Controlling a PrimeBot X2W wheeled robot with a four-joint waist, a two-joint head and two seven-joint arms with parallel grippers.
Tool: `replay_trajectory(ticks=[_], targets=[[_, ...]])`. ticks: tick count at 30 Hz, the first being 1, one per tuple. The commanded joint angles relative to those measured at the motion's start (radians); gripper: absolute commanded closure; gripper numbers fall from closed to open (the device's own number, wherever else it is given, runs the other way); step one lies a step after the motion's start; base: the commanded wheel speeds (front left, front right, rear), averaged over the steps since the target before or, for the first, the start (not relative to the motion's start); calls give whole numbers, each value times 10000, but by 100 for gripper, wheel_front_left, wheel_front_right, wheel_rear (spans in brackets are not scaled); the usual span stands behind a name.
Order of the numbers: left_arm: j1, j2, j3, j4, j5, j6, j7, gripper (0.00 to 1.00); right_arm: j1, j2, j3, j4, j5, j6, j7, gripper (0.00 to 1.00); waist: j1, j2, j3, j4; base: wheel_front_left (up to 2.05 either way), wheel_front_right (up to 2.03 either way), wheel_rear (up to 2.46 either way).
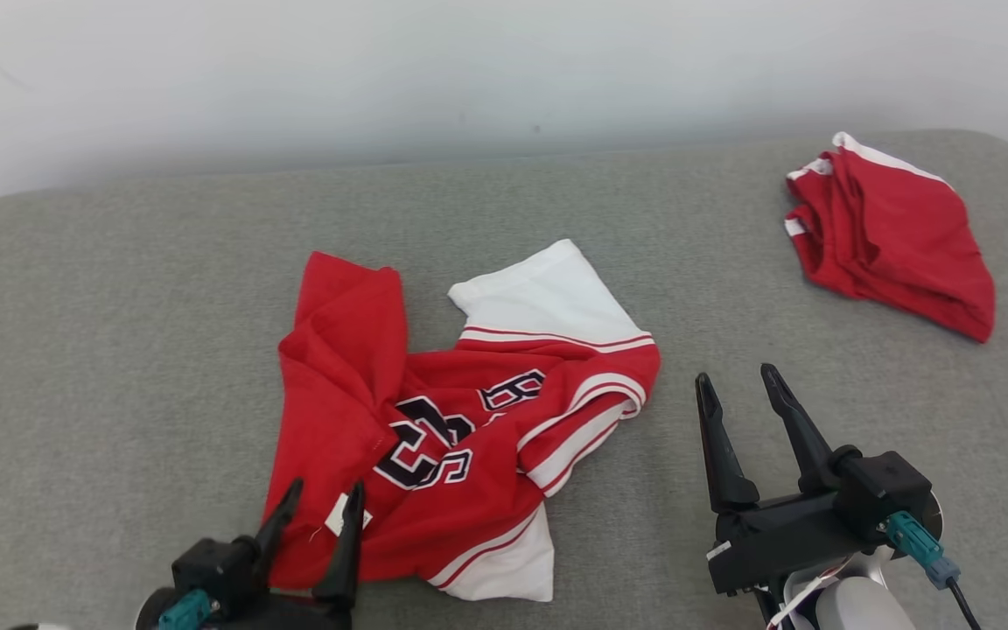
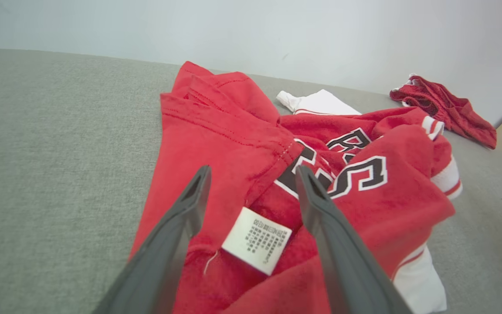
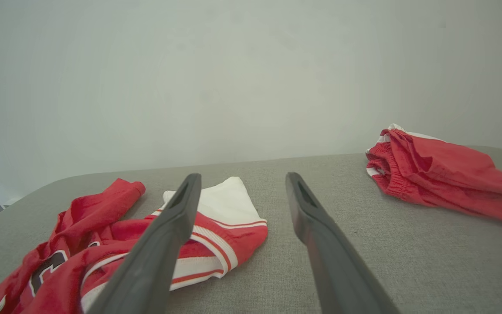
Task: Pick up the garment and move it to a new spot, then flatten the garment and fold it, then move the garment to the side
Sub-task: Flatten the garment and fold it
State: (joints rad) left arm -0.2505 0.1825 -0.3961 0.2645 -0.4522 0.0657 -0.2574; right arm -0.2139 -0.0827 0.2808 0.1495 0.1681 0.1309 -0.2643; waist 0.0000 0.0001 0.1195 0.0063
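— Grey upholstered surface (image 1: pixel 119 306) under a pale wall (image 1: pixel 469 70): where does the garment (image 1: pixel 434 411) lie?
— Centre-left, crumpled: a red-and-white jersey, dark lettering up, one white panel toward the wall.
— And the left gripper (image 1: pixel 326 484)?
— Poised over the garment's near edge, fingers spread wide either side of a white care label (image 2: pixel 256 240), clamping nothing. Whether the tips touch the cloth cannot be told.
— The right gripper (image 1: pixel 735 374)?
— Hovering over bare surface just right of the garment, fingers parted, empty-handed. Red shorts (image 1: pixel 893 245) sit bunched near the far right corner, well apart from the garment.
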Motion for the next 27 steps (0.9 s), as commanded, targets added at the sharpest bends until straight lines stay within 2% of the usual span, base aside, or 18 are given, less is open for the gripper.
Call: replay_trajectory(ticks=[1,9,15,17,18,19,20,27], targets=[[-115,53,6,77,64,-7,-57,0,-52,-20,7,15,54,-2,-20,0,0,-1,30,-196,0,0,0],[-1021,273,-120,1028,385,-107,12,0,-132,27,51,47,99,-2,-20,0,0,-1,177,-1026,0,0,0],[-1272,355,-98,1668,418,-114,-5,0,-127,50,-23,-13,60,-2,-20,0,0,-1,218,-1386,0,0,0],[-1313,354,-59,1805,408,-99,-19,47,-90,52,-38,-26,40,-2,-20,0,0,-1,218,-1425,0,0,0],[-1339,342,-44,1838,413,-91,-25,64,-76,56,-57,-31,32,-2,-20,0,0,-1,220,-1424,0,0,0],[-1364,330,-27,1857,409,-107,-34,91,-63,58,-85,-32,16,-2,-20,0,0,-1,215,-1406,0,0,0],[-1367,324,-19,1855,428,-110,-42,100,-40,60,-112,-37,-1,-2,-20,0,0,-1,208,-1375,0,0,0],[-1149,215,-5,1490,497,-98,-70,100,80,69,-153,-63,7,-2,-20,0,0,-1,93,-914,0,0,0]])
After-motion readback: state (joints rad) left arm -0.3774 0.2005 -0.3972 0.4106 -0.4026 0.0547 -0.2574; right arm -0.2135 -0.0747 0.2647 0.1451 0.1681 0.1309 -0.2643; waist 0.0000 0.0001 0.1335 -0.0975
